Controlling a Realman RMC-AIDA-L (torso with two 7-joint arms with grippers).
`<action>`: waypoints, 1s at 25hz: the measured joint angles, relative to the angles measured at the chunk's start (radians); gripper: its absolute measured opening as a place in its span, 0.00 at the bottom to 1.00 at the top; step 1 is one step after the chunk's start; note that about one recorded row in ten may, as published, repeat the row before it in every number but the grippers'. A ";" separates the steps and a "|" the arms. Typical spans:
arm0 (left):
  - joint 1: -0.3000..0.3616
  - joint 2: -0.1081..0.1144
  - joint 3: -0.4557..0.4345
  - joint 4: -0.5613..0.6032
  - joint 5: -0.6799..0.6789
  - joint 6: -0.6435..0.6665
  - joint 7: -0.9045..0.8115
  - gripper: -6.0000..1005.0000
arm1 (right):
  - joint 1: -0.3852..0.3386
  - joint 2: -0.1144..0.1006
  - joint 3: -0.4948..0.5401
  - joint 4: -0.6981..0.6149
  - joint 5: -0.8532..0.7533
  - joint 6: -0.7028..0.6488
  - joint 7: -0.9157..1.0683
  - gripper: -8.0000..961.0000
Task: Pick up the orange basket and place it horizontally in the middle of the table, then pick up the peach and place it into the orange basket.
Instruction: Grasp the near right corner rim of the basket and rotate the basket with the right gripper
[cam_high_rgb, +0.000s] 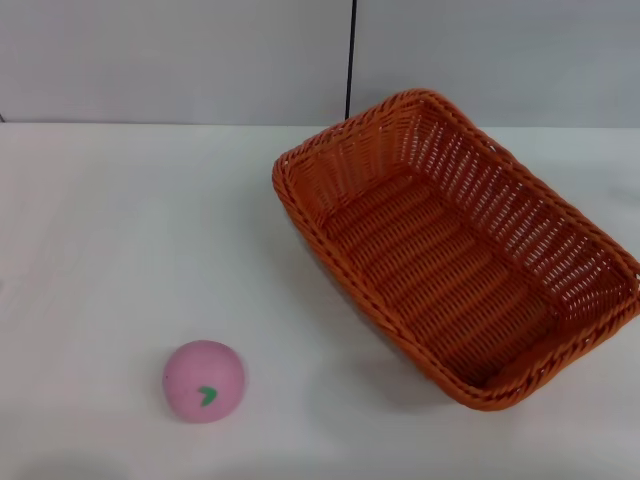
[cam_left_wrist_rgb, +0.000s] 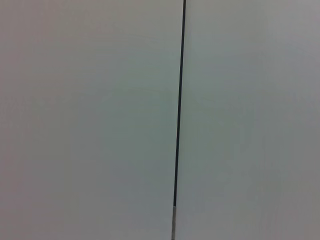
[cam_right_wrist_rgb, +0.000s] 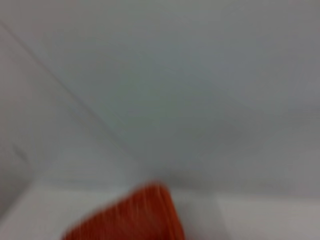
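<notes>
The large rectangular orange woven wicker basket (cam_high_rgb: 455, 255) with sloped sides and a braided rim sits on the wide plain white table (cam_high_rgb: 120, 230), on the robot's right half of the head view. It lies at a slant rather than square to the table edge: one short end points toward the far middle of the table, near the wall, and the other short end reaches toward the near right. It stands upright on its base, its open side up, and nothing lies inside it.

The small round pale-pink toy peach (cam_high_rgb: 204, 381) with a tiny green leaf mark rests on the table at the near left, well apart from the basket, with bare tabletop between them.

Behind the table stands a pale wall with a thin dark vertical seam (cam_high_rgb: 351, 60), which meets the table's far edge just beside the basket's far corner.

Neither arm nor its jaws show in the head view. The left wrist view takes in only the pale wall and the same dark seam (cam_left_wrist_rgb: 179, 110). The right wrist view shows a blurred corner of the orange basket (cam_right_wrist_rgb: 130, 217) against pale surfaces. Whether either gripper's jaws are spread or pressed together cannot be told, since neither appears anywhere
</notes>
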 joint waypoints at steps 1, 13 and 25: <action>-0.002 0.000 0.000 0.004 0.000 0.000 0.000 0.79 | 0.031 -0.001 -0.071 0.004 -0.031 0.006 0.036 0.86; -0.012 -0.002 0.005 0.010 0.003 0.010 0.000 0.79 | 0.124 0.087 -0.233 0.054 -0.117 0.129 0.086 0.87; -0.012 -0.002 0.007 0.012 0.006 0.014 0.000 0.79 | 0.128 0.189 -0.277 0.069 -0.149 0.261 0.063 0.87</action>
